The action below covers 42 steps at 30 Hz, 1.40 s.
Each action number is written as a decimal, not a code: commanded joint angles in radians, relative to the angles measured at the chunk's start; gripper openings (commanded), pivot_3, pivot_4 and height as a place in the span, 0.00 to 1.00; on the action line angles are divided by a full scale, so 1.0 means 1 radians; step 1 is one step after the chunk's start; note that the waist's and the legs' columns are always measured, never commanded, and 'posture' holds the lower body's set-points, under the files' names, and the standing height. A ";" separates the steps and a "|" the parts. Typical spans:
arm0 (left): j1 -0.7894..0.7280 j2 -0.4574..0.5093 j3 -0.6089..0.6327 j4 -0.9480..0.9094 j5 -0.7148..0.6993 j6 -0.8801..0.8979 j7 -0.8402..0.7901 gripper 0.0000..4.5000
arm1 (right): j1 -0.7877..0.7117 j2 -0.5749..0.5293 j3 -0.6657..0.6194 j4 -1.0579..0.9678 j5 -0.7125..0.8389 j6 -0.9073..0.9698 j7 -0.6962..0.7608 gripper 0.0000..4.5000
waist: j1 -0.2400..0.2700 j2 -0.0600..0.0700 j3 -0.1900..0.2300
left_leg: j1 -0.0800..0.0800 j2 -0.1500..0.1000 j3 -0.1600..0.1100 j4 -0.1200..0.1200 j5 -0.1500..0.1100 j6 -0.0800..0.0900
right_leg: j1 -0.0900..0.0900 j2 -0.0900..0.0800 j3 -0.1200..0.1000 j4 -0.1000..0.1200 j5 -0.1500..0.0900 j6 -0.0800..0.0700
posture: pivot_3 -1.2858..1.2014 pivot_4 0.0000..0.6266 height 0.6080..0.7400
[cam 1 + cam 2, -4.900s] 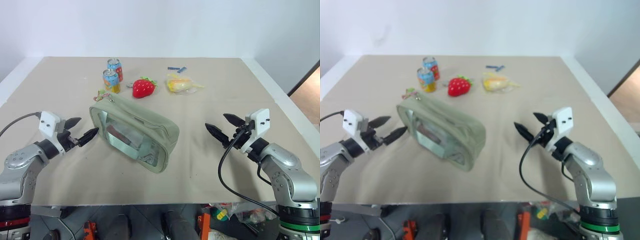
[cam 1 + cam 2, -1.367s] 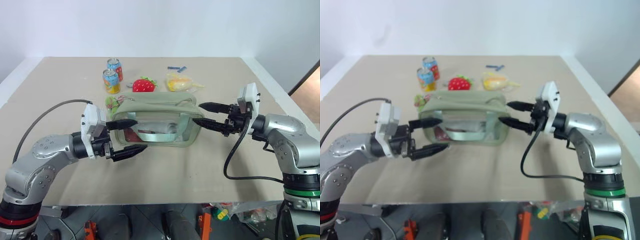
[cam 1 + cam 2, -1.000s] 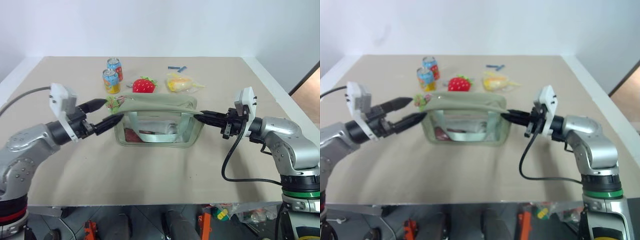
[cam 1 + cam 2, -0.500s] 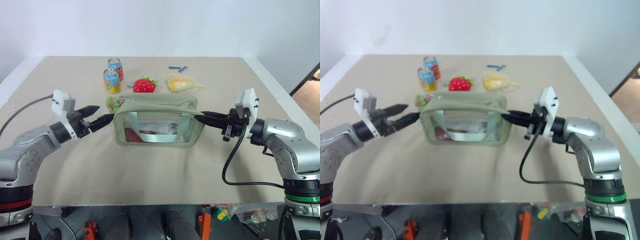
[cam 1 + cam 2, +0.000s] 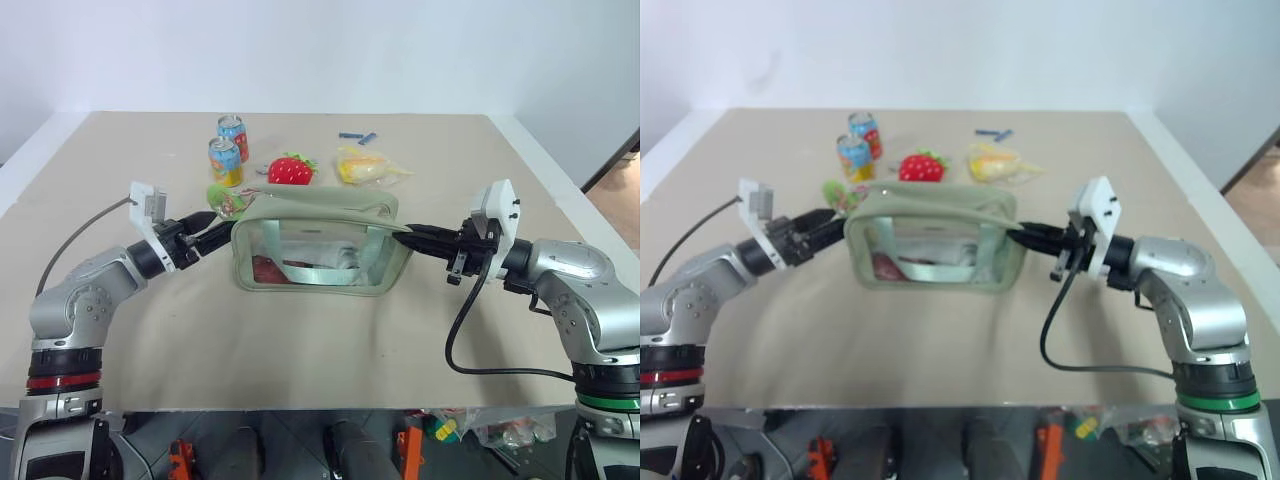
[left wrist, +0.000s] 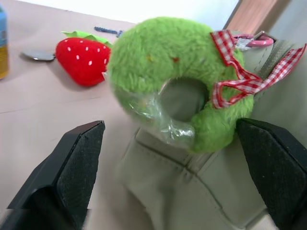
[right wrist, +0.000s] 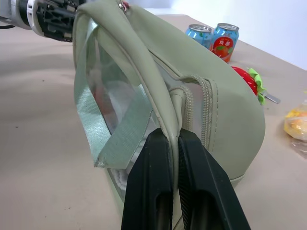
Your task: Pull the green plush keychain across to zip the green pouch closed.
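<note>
Soft, light, squashy: green plush keychain (image 6: 180, 84), ring-shaped with a gingham bow, hanging at the left end of the green pouch (image 5: 318, 243) mid-bench. Best pinched across the fuzzy ring. Left gripper (image 6: 175, 187) level, jaws apart either side. Right gripper (image 7: 175, 191) level, clamped on the pouch's end tab.

The green pouch (image 5: 318, 250) stands across the middle of the worktop (image 5: 300, 340), with bare surface in front of it. Behind it, two cans (image 5: 227, 150), a strawberry plush (image 5: 291, 170) and a yellow packet (image 5: 365, 166) crowd the far side, close to the green plush keychain (image 5: 226, 199).
</note>
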<state>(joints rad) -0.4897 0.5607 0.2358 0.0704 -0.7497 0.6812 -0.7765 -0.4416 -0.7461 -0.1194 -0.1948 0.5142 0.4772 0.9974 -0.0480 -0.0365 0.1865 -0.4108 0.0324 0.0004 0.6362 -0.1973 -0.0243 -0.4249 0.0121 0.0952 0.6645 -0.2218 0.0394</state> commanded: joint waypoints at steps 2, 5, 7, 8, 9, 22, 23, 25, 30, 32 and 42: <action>-0.038 -0.004 0.033 -0.003 -0.016 -0.033 -0.037 0.60 | 0.002 -0.023 -0.025 -0.034 0.002 -0.014 0.001 0.00 | 0.000 0.000 0.000 | 0.000 0.000 0.000 0.000 0.000 0.000 | 0.000 0.000 0.000 0.000 0.000 0.000 | 0.52 0.24 1.00; -0.044 -0.006 0.028 -0.004 -0.001 -0.054 -0.044 0.36 | 0.005 -0.028 -0.023 -0.033 0.001 -0.015 0.006 0.00 | 0.000 0.000 0.000 | 0.000 0.000 0.000 0.000 0.000 0.000 | 0.000 0.000 0.000 0.000 0.000 0.000 | 0.52 0.24 1.00; -0.044 -0.008 0.031 -0.016 -0.003 -0.058 -0.041 0.22 | 0.006 -0.033 -0.022 -0.032 0.000 -0.017 0.010 0.00 | 0.000 0.000 0.000 | 0.000 0.000 0.000 0.000 0.000 0.000 | 0.000 0.000 0.000 0.000 0.000 0.000 | 0.52 0.24 1.00; -0.044 -0.006 0.035 -0.023 -0.007 -0.057 -0.039 0.14 | 0.006 -0.034 -0.021 -0.031 -0.001 -0.018 0.011 0.00 | 0.000 0.000 0.000 | 0.000 0.000 0.000 0.000 0.000 0.000 | 0.000 0.000 0.000 0.000 0.000 0.000 | 0.52 0.24 1.00; -0.043 -0.005 0.037 -0.028 -0.010 -0.055 -0.037 0.08 | 0.006 -0.036 -0.020 -0.031 -0.001 -0.019 0.011 0.00 | 0.000 0.000 0.000 | 0.000 0.000 0.000 0.000 0.000 0.000 | 0.000 0.000 0.000 0.000 0.000 0.000 | 0.52 0.24 1.00; -0.154 0.073 0.033 -0.169 -0.075 0.046 -0.036 0.01 | 0.005 -0.041 -0.006 -0.014 -0.014 -0.042 0.034 0.00 | 0.002 0.000 0.000 | -0.002 -0.001 -0.002 0.001 0.000 0.000 | 0.000 -0.001 -0.001 0.000 0.000 0.001 | 0.52 0.24 1.00; -0.172 0.077 0.017 -0.179 -0.070 0.054 -0.041 0.01 | 0.003 -0.040 -0.005 -0.012 -0.015 -0.043 0.034 0.00 | 0.001 0.000 0.000 | -0.002 -0.001 -0.001 0.001 0.000 0.000 | 0.000 -0.001 -0.001 0.000 0.000 0.001 | 0.52 0.24 1.00; -0.211 0.078 -0.020 -0.193 -0.059 0.066 -0.053 0.01 | 0.002 -0.038 -0.002 -0.009 -0.017 -0.047 0.035 0.00 | 0.001 0.000 0.000 | -0.002 -0.001 -0.001 0.001 0.000 0.000 | 0.000 -0.001 0.000 0.000 0.000 0.001 | 0.52 0.24 1.00; -0.275 0.087 -0.153 -0.181 0.021 0.050 -0.122 0.01 | 0.003 -0.035 0.002 -0.004 -0.025 -0.058 0.035 0.00 | 0.001 0.000 0.000 | -0.002 -0.001 -0.002 0.001 0.000 0.000 | 0.000 0.000 -0.001 0.000 0.000 0.001 | 0.52 0.24 1.00; -0.286 0.101 -0.218 -0.171 0.070 0.024 -0.174 0.01 | 0.004 -0.034 0.002 -0.005 -0.027 -0.061 0.032 0.00 | 0.001 0.000 0.000 | -0.001 -0.001 -0.002 0.001 0.000 0.000 | 0.000 0.000 -0.001 0.000 0.000 0.001 | 0.52 0.24 1.00; -0.392 0.120 -0.313 -0.067 0.206 0.001 -0.278 0.16 | 0.010 -0.029 -0.001 -0.010 -0.032 -0.067 0.020 0.00 | 0.001 0.000 0.000 | -0.002 -0.002 -0.002 0.001 0.000 0.000 | 0.000 -0.001 -0.001 0.000 0.000 0.001 | 0.52 0.24 1.00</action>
<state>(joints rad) -0.8551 0.6603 -0.0767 0.0038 -0.5567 0.6836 -1.0380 -0.4318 -0.7704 -0.1112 -0.1912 0.4845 0.4241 1.0209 -0.0470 -0.0368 0.1867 -0.4127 0.0307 -0.0014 0.6375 -0.1973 -0.0243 -0.4249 0.0115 0.0947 0.6642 -0.2218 0.0406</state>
